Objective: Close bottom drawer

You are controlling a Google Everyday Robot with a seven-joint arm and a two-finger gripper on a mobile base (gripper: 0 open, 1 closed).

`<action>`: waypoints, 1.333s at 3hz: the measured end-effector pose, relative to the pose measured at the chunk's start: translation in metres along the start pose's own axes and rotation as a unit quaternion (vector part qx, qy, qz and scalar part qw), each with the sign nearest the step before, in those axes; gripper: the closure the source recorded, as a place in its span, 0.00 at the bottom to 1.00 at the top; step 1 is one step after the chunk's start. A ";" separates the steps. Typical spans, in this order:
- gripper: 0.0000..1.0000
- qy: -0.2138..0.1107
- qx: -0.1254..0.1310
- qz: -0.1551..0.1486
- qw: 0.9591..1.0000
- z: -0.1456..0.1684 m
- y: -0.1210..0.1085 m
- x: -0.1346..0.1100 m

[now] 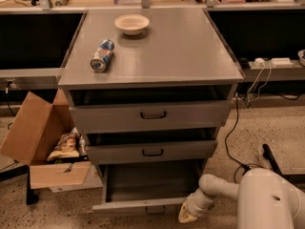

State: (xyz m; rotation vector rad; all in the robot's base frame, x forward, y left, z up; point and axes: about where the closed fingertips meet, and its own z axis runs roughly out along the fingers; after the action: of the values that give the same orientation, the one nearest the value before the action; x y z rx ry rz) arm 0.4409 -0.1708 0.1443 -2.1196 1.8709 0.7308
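The bottom drawer (143,205) of the grey metal cabinet is pulled far out, showing its plain grey tray (147,180) and a slim front panel with a small dark handle (155,209) at the bottom edge of the view. My white arm reaches in from the lower right. My gripper (188,215) is at the right end of the drawer's front panel, close to the floor. The two drawers above stand slightly open.
A blue can (102,55) lies on its side and a white bowl (132,23) stands on the cabinet top. An open cardboard box (43,142) with snack bags is on the floor at the left. Cables (233,137) run along the floor at the right.
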 end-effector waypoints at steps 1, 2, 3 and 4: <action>0.04 0.000 0.000 0.000 1.000 0.000 0.000 0.000; 0.00 0.000 0.000 0.000 1.000 0.000 0.000 0.000; 0.00 0.000 0.000 0.000 1.000 0.000 0.000 0.000; 0.18 -0.003 0.014 -0.006 1.000 -0.002 -0.003 0.001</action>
State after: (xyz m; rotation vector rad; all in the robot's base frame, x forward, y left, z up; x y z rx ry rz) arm 0.4447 -0.1719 0.1445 -2.1075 1.8533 0.7040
